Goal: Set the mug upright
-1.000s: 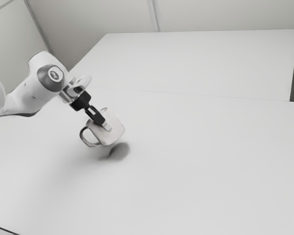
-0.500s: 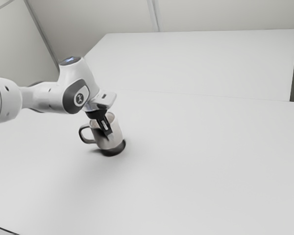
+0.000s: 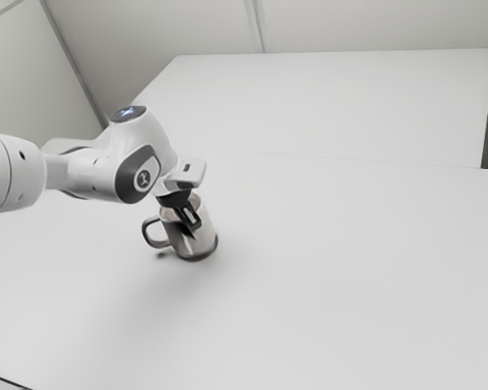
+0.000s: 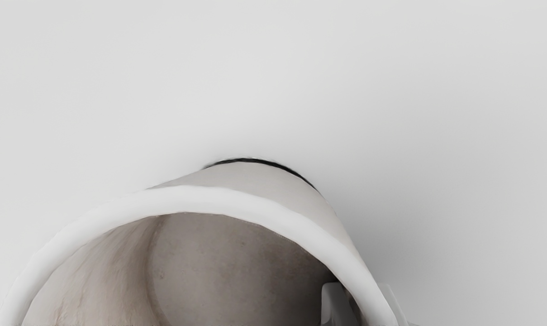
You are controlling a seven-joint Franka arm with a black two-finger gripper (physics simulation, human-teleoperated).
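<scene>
The light grey mug [image 3: 205, 240] is nearly upright over the table, leaning slightly, its opening up and its handle toward the exterior view's left. Whether its whole base rests on the table I cannot tell. My gripper [image 3: 195, 225] is at the mug's rim, pointing down at a slant. Looking from the hand, I see into the mug [image 4: 219, 262]; the gripper [image 4: 368, 301] pinches its wall, one finger inside and the other outside. Part of the handle side is out of sight there.
The white table [image 3: 333, 284] extends around the mug and toward the exterior view's right. Behind it stands another white surface [image 3: 333, 106], with pale walls beyond. A dark-edged corner [image 3: 6, 380] lies at the near left of the exterior view.
The mug has swung from a strong tilt above the table to nearly upright and lower, held by my gripper. Lately both have shifted slightly toward the exterior view's right.
</scene>
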